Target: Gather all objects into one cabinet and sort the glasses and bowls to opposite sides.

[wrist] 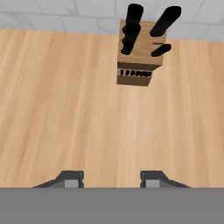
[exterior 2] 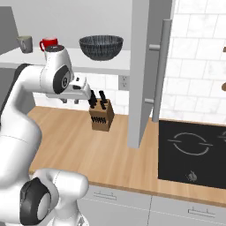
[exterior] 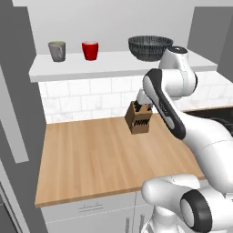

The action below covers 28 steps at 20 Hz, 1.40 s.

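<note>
On the white shelf board [exterior: 113, 67] of the open cabinet, from left to right, stand the grey cup [exterior: 57, 51], the red cup [exterior: 90, 50] and the dark ribbed bowl [exterior: 150, 48]; cups close together, bowl well apart to their right. Below, the gripper [wrist: 111, 178] hangs over the wooden counter [exterior: 100, 154], fingers spread apart and empty, pointing down just short of the knife block [wrist: 140, 52].

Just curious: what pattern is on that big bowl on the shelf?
Fine pale ribbed lines on the dark bowl, clearest in the right base view.
</note>
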Available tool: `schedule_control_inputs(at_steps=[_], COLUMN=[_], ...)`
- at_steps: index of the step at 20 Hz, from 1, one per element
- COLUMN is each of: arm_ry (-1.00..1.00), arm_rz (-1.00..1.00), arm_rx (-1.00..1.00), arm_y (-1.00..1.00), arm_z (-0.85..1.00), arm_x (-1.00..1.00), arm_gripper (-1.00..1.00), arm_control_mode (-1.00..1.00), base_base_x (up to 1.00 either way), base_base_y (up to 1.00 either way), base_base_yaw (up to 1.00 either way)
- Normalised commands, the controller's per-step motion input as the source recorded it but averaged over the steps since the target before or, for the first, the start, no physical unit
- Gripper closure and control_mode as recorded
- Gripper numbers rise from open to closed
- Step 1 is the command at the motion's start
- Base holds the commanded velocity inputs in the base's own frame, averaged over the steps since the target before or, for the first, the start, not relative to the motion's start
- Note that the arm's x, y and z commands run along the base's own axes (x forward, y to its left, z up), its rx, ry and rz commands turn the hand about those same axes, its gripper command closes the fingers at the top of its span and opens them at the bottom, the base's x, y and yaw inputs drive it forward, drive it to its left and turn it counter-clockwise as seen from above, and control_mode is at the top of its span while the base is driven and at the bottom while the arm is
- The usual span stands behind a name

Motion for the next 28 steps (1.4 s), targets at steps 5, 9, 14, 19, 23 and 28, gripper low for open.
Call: schedule_control_inputs(at_steps=[5, 9, 14, 19, 23, 28], arm_ry=[-0.27, -0.51, -0.37, -0.22, -0.03, 0.0], arm_rz=[0.0, 0.0, 0.0, 0.0, 0.0, 0.0], arm_rx=[-0.02, 0.0, 0.0, 0.0, 0.0, 0.0], arm_y=[0.01, 0.01, 0.0, 0.0, 0.0, 0.0], arm_z=[0.09, 0.49, 0.69, 0.54, 0.01, 0.0], arm_x=[-0.34, -0.82, -0.61, -0.41, -0.06, 0.0], arm_gripper=[-1.0, -1.0, -1.0, -1.0, -1.0, -1.0], arm_control_mode=[-1.0, -1.0, -1.0, -1.0, -1.0, 1.0], base_base_x=[0.0, 0.0, 0.0, 0.0, 0.0, -0.59], base_base_y=[0.0, 0.0, 0.0, 0.0, 0.0, 0.0], base_base_yaw=[0.0, 0.0, 0.0, 0.0, 0.0, 0.0])
